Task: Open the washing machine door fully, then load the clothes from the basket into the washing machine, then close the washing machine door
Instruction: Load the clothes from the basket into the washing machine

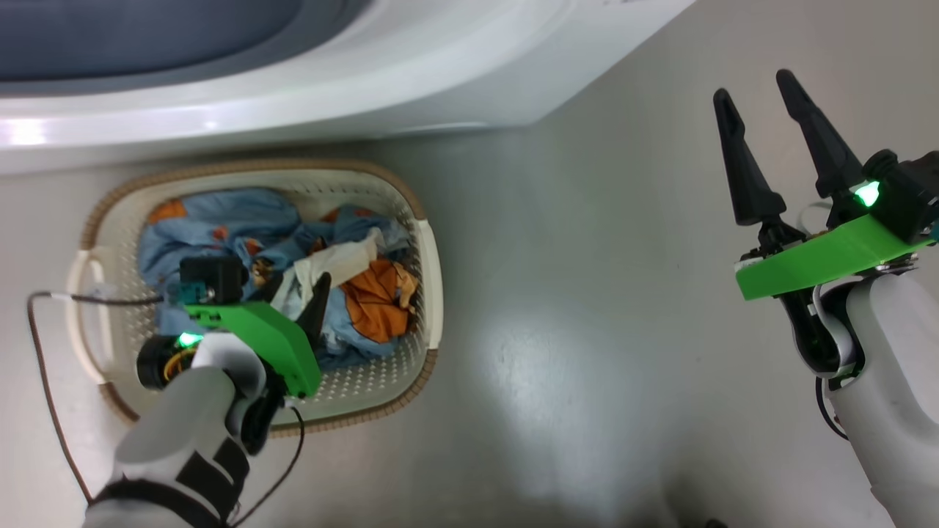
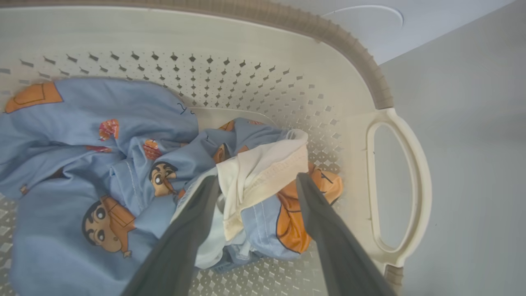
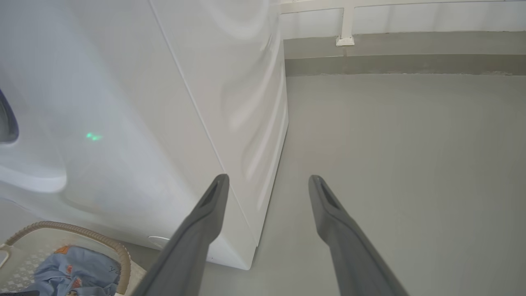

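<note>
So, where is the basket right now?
The basket sits on the floor at the head view's left, just before the washing machine; the left gripper reaches into it over the clothes.

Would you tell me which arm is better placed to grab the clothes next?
Left. The left tool, open, is down in the basket, straddling the clothes; the right tool hangs open above the floor, beside the washer.

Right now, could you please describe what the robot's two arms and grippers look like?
The left gripper and right gripper each have two long, tapering dark grey fingers. Behind them sits a bright green plastic plate with a glowing green light. The forearms are smooth white shells; the left one carries black bands and a thin dark cable.
</note>
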You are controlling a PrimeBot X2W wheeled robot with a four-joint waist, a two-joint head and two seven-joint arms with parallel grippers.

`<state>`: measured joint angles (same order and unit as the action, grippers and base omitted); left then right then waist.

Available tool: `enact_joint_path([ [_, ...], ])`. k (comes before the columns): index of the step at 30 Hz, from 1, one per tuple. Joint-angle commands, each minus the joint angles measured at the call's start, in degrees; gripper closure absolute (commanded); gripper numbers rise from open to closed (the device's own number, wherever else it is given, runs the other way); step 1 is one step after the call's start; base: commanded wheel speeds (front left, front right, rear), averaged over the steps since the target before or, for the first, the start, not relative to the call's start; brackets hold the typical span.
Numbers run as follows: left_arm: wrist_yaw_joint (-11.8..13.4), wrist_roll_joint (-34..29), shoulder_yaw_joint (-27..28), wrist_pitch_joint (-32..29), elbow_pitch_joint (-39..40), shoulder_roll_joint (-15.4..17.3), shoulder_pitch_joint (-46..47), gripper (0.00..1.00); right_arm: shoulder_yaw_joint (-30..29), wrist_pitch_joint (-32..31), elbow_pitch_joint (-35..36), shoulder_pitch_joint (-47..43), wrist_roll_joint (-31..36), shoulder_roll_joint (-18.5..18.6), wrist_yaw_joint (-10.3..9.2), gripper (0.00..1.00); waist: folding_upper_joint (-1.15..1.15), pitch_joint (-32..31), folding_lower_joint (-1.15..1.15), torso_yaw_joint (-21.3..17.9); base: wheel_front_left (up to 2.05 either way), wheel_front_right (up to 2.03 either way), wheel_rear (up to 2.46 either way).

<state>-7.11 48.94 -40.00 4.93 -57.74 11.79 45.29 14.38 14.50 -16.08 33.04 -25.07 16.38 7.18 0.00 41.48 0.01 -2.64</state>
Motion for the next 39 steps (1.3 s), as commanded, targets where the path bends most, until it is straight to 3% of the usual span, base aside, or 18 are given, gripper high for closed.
enact_joint_path([
  [1,-0.36,1.13,0.25,-0.48,-0.63,1.93,1.00,0.00,0.54,0.50,1.58,-0.82,0.47,0.21,0.31,0.00,0.00,3.10,0.00,-1.41,0.00,0.00,0.00],
  [22,-0.28,3.64,-6.11,-5.15,-13.88,4.17,9.59,0.00,-0.36,0.50,4.63,0.98,1.76,-3.45,0.31,0.00,0.00,11.54,0.00,-5.83,0.00,0.00,0.00],
  [29,3.39,2.85,-7.54,-11.36,-15.81,5.21,9.90,0.00,-0.53,0.50,5.33,0.53,2.04,-3.81,0.31,0.00,0.00,12.15,0.00,-6.29,0.00,0.00,0.00],
  [39,4.29,4.82,-5.87,-11.42,-16.08,5.10,11.09,0.00,-0.50,0.50,5.57,0.18,2.32,-4.30,0.31,0.00,0.00,13.39,0.00,-7.22,0.00,0.00,0.00],
])
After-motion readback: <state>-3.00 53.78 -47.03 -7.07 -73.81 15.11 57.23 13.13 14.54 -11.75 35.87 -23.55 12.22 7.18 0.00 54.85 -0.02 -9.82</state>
